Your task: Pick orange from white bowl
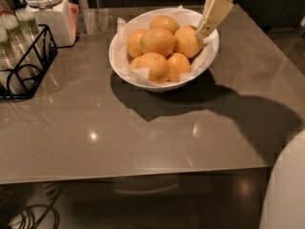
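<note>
The white bowl (162,85) stands on the grey table (119,142) at the back middle. It is lined with crumpled white paper and holds several yellow-orange oranges. The rightmost orange (187,42) lies by the bowl's right rim. My gripper (204,32) comes down from the top right, tilted, with its tip over the bowl's right rim right next to that orange. I cannot tell if it touches the fruit. The gripper's upper part is cut off by the top edge.
A white lidded jar (46,11) and a clear glass (95,19) stand at the back left. A black wire rack (26,63) with bottles is at the left edge. My white body (286,190) fills the lower right corner. Cables (28,217) lie on the floor.
</note>
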You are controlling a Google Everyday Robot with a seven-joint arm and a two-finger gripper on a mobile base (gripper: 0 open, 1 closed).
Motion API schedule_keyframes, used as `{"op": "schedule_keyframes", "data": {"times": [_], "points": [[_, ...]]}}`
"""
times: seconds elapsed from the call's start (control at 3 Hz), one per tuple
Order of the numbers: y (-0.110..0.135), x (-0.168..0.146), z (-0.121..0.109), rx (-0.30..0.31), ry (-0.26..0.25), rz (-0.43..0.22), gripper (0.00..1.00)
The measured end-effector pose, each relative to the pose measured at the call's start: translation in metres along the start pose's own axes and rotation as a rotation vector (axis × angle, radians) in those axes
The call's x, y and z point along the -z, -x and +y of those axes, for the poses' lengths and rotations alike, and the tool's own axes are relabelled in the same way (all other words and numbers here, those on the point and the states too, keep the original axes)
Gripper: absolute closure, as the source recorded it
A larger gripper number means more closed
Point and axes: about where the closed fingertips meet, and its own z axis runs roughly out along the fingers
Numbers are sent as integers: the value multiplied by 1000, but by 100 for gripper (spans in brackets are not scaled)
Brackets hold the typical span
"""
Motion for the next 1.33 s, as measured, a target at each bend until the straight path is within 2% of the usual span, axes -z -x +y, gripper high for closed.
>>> {"op": "schedule_keyframes", "data": {"times": [0.33,0.67,1.33], "points": [[-1,-15,2,-22,28,-29,3],[-2,-35,5,-32,75,-51,8],[-11,-61,9,-55,130,-64,9]]}}
